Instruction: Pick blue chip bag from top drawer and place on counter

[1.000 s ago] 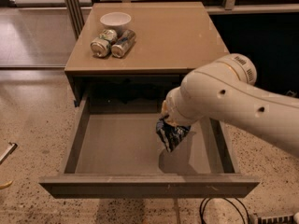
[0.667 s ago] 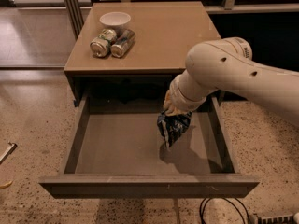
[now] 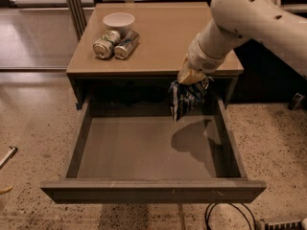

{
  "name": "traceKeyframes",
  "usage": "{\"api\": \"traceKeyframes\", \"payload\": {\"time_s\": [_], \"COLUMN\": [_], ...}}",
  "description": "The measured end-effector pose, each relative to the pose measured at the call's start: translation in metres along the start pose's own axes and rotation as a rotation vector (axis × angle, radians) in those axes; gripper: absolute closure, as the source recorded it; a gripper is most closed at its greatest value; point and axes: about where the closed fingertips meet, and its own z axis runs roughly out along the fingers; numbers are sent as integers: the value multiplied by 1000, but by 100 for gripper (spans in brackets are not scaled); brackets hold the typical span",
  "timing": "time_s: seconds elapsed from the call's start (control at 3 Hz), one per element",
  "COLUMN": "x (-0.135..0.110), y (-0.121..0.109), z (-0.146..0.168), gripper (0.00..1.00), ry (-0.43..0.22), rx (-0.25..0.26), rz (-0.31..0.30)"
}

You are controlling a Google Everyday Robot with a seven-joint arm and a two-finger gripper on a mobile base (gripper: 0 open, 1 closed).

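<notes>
Claw [image 3: 192, 80] pinching crumpled dark-blue foil chip bag [image 3: 186, 98] over wide grey drawer [image 3: 144, 190], at glossy tan tabletop [image 3: 163, 42] edge. Grip possibly shallow; bag could snag edge, drop.

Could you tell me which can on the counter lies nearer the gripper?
The right-hand can, not its left neighbour; the gripper hangs over the drawer, jaws shut on the blue chip bag.

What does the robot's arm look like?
The arm is fat, round and creamy white, like a smooth tube, with small dark dots along its shell. It narrows to a white wrist cuff. The gripper, at the front edge of the counter just above the blue chip bag, looks pale yellow.
</notes>
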Motion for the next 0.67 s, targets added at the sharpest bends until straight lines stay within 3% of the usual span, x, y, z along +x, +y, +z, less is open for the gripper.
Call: {"api": "traceKeyframes", "payload": {"time_s": [0.67], "x": [-21], "y": [-91], "z": [-98], "gripper": [100], "ry": [-24], "rx": [186], "rz": [150]}}
